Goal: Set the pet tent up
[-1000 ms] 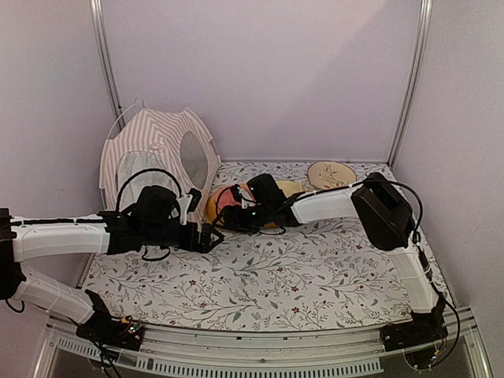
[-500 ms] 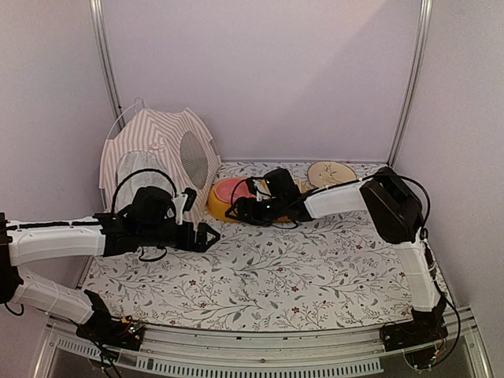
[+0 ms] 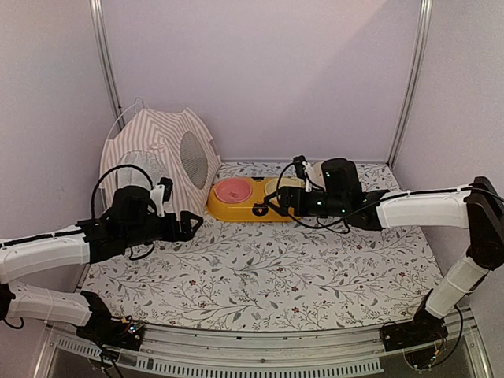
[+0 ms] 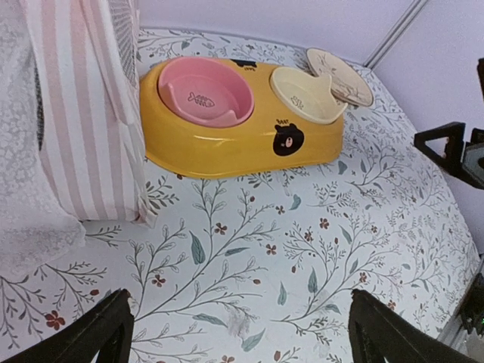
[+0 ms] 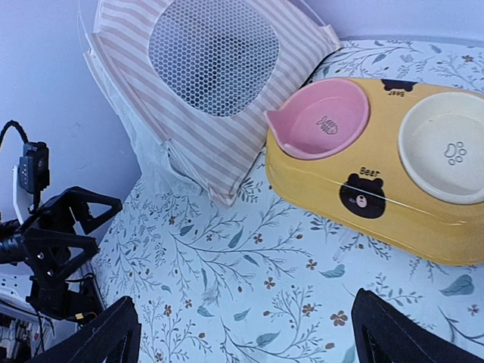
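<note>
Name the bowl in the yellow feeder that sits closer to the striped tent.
The pink bowl with the fish drawing, at the end of the yellow feeder beside the pet tent; the cream paw-print bowl is at the far end.

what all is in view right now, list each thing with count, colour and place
pet tent: one, pink-and-white striped with a round dark mesh window, standing at the far left corner
double feeder: one, yellow with bear marks, just right of the tent
pink bowl: one, pink, in the feeder's left well
cream bowl: one, cream, in the feeder's right well
round dish: one, beige, flat on the cloth behind the feeder
tablecloth: one, white with a leaf print, covering the table
left gripper: one, black, open and empty, near the tent
right gripper: one, black, open and empty, by the feeder
</note>
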Motion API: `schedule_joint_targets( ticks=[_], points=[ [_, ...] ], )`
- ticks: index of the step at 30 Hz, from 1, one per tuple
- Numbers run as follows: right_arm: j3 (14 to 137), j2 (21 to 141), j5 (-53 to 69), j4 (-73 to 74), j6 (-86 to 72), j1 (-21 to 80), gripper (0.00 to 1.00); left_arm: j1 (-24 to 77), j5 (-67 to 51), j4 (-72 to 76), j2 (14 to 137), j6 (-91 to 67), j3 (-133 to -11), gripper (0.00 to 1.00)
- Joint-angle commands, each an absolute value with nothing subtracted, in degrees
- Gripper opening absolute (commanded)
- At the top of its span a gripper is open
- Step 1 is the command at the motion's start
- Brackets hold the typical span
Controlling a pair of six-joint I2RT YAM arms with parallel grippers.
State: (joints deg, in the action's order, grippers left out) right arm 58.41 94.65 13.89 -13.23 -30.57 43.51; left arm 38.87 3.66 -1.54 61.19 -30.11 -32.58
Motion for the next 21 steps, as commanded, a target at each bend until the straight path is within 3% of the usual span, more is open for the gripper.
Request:
schedule_joint_targets(
  ticks=[1,10,17,21],
  points=[
    [50.8,84.9,1.1,-8.9,-26.7,42.0,0.99,37.3,9.6,-0.8,58.1,-29.5,-31.8,0.99],
    [33.4,61.8,-10.1,-6.8,-23.9,29.4,0.99,34.3,26.9,-5.3,53.2,-29.0,-30.3,1.0],
    [14.1,45.0,-20.5,-25.6,-10.6,24.3,0.99,31.5,29.1,5.2,46.0,-21.7,-23.1,1.0],
    [9.3,41.5,-19.0,-31.7,-8.9,14.0,0.99,29.1,30.3,4.9,45.7,-21.5,-23.3,0.99]
  ],
)
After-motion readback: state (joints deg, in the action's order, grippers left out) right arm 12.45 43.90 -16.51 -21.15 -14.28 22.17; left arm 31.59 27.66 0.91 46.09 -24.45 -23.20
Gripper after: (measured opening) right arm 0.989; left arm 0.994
